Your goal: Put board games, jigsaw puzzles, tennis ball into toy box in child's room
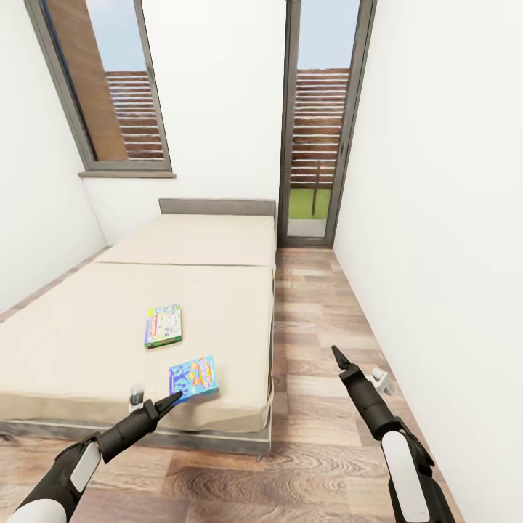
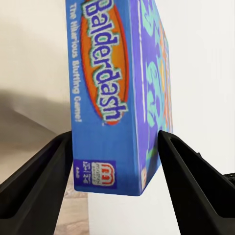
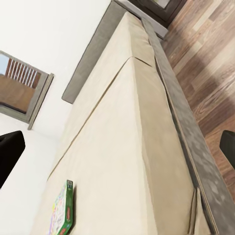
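One of two board games lies on the cream bed [image 1: 87, 341]. The blue one, lettered "Balderdash" [image 1: 194, 378], is held in my left gripper above the bed's front edge. The yellow-green one [image 1: 163, 325] lies a little farther in. My left gripper [image 1: 174, 398] is at the blue box's near corner. In the left wrist view its two black fingers [image 2: 46, 176] press both flat faces of the blue box [image 2: 112, 98], so it is shut on it. My right gripper [image 1: 338, 356] hangs over the wood floor to the right of the bed, open and holding nothing [image 3: 120, 142]. The right wrist view shows the bed [image 3: 137, 147] and the yellow-green box [image 3: 63, 210].
A strip of wood-plank floor [image 1: 319, 312] runs between the bed and the white right wall [image 1: 450, 218]. A glass door [image 1: 316, 145] stands at the far end, a window [image 1: 109, 87] at the back left. A small white part [image 1: 381, 379] sits on my right gripper's wrist.
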Robot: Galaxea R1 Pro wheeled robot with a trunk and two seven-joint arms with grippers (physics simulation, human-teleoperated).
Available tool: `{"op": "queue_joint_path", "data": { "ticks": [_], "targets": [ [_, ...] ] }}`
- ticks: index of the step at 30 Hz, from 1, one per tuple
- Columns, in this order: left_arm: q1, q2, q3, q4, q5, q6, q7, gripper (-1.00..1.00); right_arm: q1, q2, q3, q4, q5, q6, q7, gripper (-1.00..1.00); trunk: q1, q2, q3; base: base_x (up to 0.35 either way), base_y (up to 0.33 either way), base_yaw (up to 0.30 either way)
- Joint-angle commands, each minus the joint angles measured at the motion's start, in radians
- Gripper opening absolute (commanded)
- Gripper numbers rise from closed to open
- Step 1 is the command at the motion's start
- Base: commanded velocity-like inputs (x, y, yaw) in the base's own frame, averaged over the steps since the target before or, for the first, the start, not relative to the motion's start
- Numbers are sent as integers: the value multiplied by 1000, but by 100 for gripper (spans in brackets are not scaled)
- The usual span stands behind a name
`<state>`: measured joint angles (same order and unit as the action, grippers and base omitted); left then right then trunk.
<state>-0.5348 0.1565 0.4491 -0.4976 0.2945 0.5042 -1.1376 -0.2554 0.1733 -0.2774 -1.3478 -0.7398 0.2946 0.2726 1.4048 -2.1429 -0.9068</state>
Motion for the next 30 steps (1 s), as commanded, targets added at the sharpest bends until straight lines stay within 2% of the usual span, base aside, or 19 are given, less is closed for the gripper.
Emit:
{"op": "queue_joint_path", "data": {
  "ticks": [1,23,30],
  "targets": [
    [-1,0,1,1,2,8,-1,-100,-1,1,-4,-1,-9,9,4,100,-4,7,2,0,0,0],
    [-1,-1,0,0,2,8,2,-100,-1,1,4,-3,-7,14,2,100,-88,161,71,0,0,0],
    [-1,-2,0,-4,2,7,2,-100,-1,1,35,-81,5,53,-47,100,-115,210,93,0,0,0]
  ]
}}
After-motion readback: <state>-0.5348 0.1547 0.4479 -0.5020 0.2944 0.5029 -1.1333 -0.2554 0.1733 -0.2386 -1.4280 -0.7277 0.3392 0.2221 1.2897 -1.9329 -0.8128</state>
